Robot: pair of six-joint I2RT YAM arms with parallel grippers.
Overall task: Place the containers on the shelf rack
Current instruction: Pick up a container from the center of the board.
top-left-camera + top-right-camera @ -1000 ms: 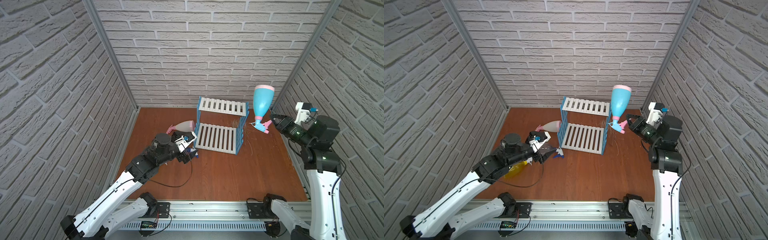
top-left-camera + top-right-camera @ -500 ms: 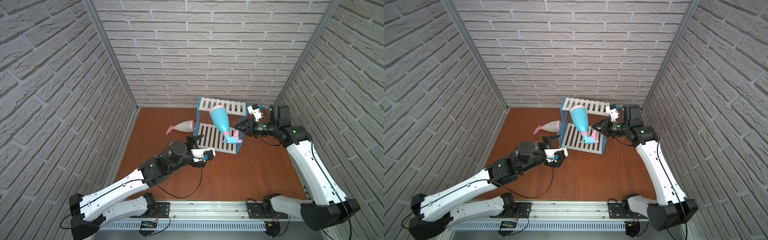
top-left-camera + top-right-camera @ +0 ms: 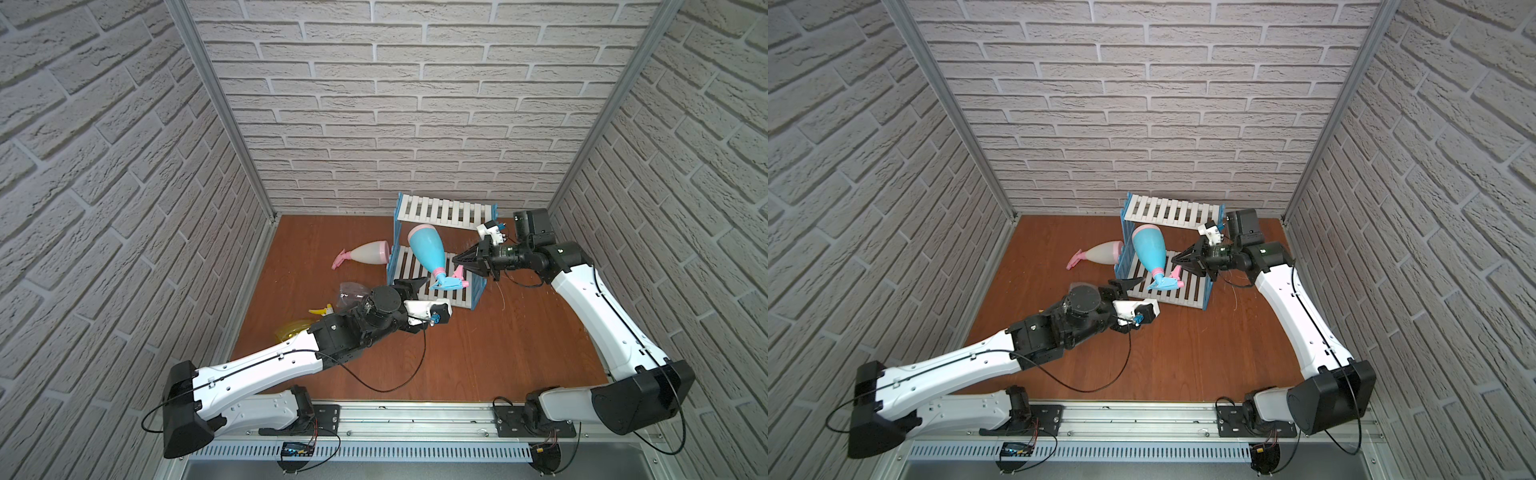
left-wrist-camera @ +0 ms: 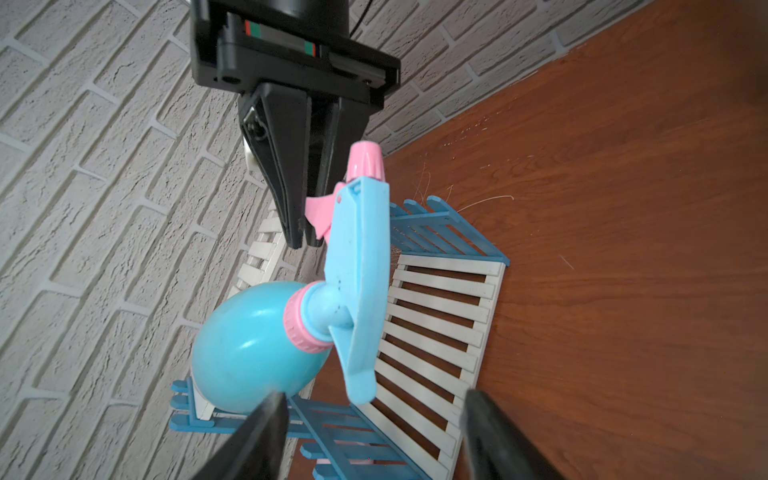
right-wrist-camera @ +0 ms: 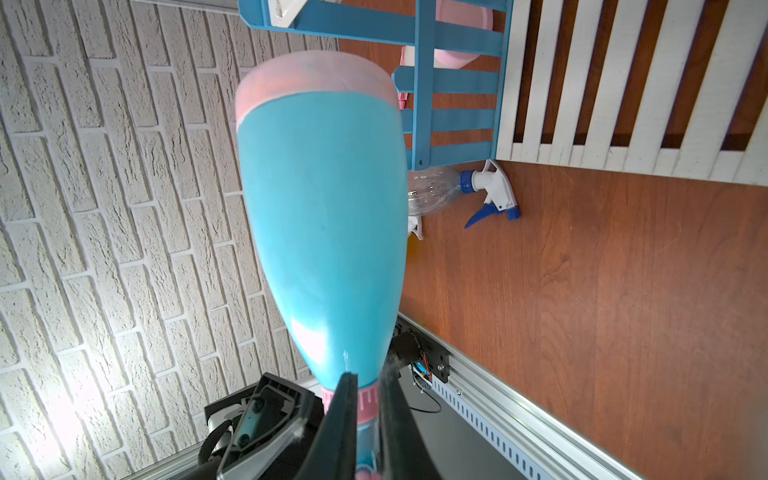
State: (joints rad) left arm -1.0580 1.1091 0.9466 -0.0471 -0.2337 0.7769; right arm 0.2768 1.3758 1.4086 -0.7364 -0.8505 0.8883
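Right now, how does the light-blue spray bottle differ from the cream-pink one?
Pose: the light-blue bottle hangs tilted, head down, at the shelf rack; the cream-pink bottle lies on its side on the floor.
Hold: the right gripper is shut on the light-blue bottle's trigger; no gripper holds the cream-pink bottle.
Colour: the light-blue bottle's body is blue; the cream-pink bottle's is pale pink.
Both are cone-shaped trigger sprayers.

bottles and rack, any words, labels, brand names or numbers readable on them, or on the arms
No readable text in any view.
light-blue bottle: plain, no label or print.
shelf rack: no markings.
right gripper: only a red and green stripe on its body, no letters.
small board on the front rail: too small to read.
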